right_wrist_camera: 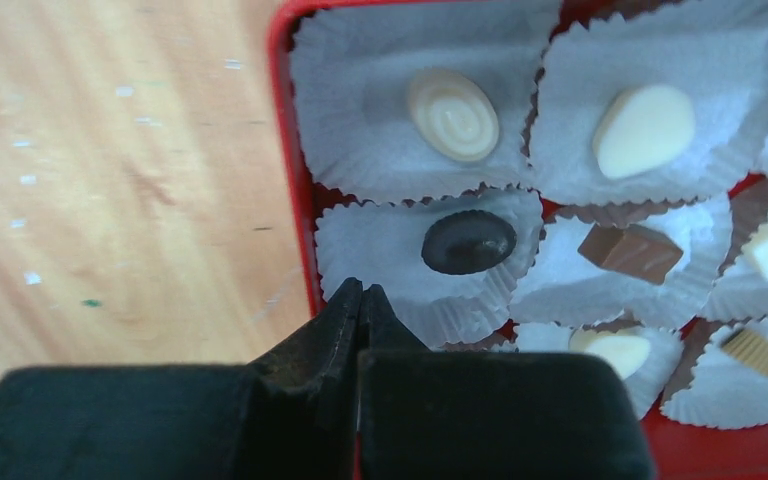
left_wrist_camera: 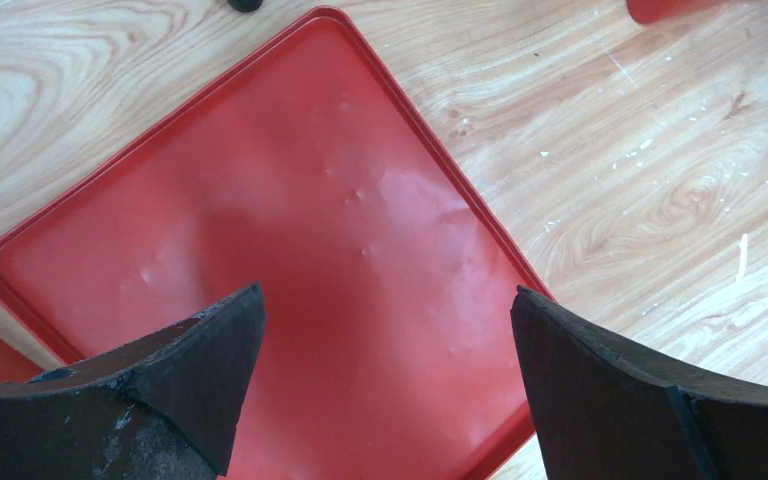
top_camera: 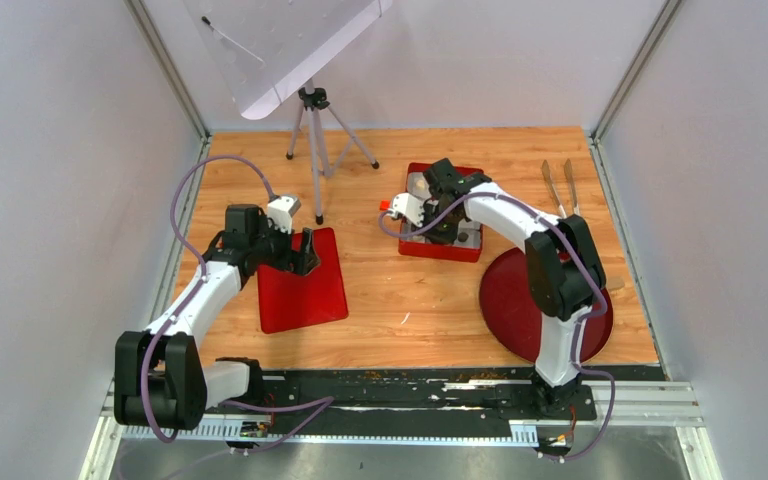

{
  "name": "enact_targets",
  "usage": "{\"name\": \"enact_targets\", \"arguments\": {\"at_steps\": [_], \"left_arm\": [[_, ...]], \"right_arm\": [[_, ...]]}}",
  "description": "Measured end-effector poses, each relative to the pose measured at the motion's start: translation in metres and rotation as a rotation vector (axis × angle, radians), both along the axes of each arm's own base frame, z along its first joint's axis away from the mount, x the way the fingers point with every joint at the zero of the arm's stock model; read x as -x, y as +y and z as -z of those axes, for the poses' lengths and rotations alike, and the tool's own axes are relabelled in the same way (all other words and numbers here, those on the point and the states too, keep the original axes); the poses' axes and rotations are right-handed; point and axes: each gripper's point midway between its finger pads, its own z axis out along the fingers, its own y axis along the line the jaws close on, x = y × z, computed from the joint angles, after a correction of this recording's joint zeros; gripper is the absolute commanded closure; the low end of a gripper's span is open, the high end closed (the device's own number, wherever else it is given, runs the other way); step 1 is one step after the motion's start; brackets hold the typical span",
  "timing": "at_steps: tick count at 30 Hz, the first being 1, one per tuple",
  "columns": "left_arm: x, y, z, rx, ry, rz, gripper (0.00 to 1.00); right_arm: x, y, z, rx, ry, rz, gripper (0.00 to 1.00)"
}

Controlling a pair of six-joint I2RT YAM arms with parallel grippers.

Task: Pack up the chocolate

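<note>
Bright, even light; blurred wrist foregrounds

The top camera is looking down from high at the whole table (top_camera: 410, 295). The left wrist camera is looking down, very close, at the tray (left_wrist_camera: 340, 250) (the top one is seeing it too). The right one is peeking closely into the box (right_wrist_camera: 288, 150).

A ridged cream oval chocolate (right_wrist_camera: 453, 115) lay in the red box (right_wrist_camera: 295, 150)'s corner, a cream teardrop (right_wrist_camera: 643, 130) further in; a dark brown oval (right_wrist_camera: 468, 242) lay near the box's wall.
</note>
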Motion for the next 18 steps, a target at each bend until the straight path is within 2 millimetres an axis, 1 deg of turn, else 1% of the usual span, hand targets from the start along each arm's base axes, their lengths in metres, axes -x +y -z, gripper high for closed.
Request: {"name": "enact_targets", "arguments": {"at_steps": [2, 4, 6, 9, 13, 15, 18], "left_arm": [[-0.001, 0.003, 0.001, -0.011, -0.003, -0.005, 0.0], [-0.003, 0.007, 0.002, -0.033, -0.004, -0.019, 0.0], [-0.006, 0.017, 0.003, -0.085, -0.001, -0.06, 0.0], [-0.015, 0.038, -0.001, -0.181, -0.02, -0.124, 0.0], [-0.021, 0.065, -0.005, -0.303, -0.037, -0.17, 0.0], [-0.02, 0.075, -0.004, -0.352, -0.033, -0.177, 0.01], [-0.012, 0.087, 0.0, -0.412, -0.003, -0.19, 0.05]], "right_arm": [[0.019, 0.009, -0.004, -0.001, 0.006, -0.038, 1.0], [0.034, 0.018, -0.008, -0.008, 0.003, -0.073, 1.0], [0.052, 0.027, -0.013, -0.014, 0.005, -0.114, 1.0], [0.076, 0.038, -0.016, -0.024, 0.016, -0.167, 1.0], [0.101, 0.049, -0.015, -0.033, 0.05, -0.228, 1.0], [0.111, 0.054, -0.013, -0.038, 0.071, -0.25, 1.0], [0.121, 0.059, -0.013, -0.053, 0.102, -0.271, 1.0]]}}
